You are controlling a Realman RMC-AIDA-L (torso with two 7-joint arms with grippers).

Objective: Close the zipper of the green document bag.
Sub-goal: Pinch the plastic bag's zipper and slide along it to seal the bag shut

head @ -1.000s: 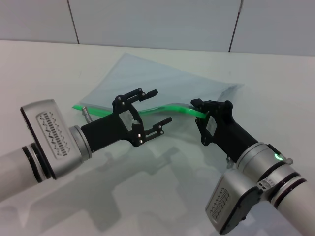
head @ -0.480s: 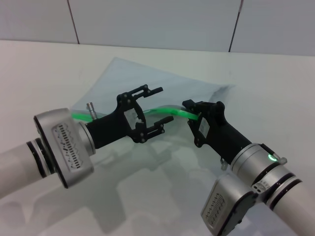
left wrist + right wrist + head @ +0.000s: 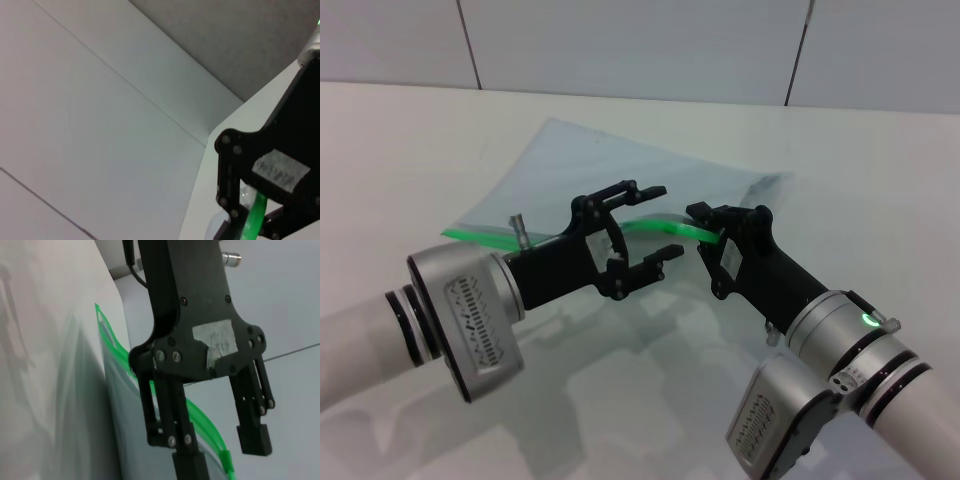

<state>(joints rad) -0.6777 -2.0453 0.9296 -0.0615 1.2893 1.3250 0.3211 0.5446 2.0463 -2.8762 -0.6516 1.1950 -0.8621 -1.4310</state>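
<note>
The green document bag (image 3: 620, 165) rests on the white table, translucent pale blue-grey. Its bright green zipper (image 3: 480, 237) runs along the near edge and rises off the table towards the right. My right gripper (image 3: 708, 232) is shut on the zipper's raised right end. My left gripper (image 3: 665, 220) is open just left of it, with one finger above the strip and one below. In the right wrist view the left gripper (image 3: 220, 445) straddles the zipper (image 3: 202, 417), and a small green slider tab (image 3: 226, 460) sits between its fingers. The left wrist view shows the strip (image 3: 257, 215) held in black fingers.
The white table (image 3: 860, 190) spreads around the bag. A grey panelled wall (image 3: 620, 40) stands behind it. Both arm bodies fill the near part of the head view.
My left gripper has moved right along the zipper, closer to the right gripper, and stayed open. The bag's left corner has shifted left and nearer. The right gripper keeps its hold.
</note>
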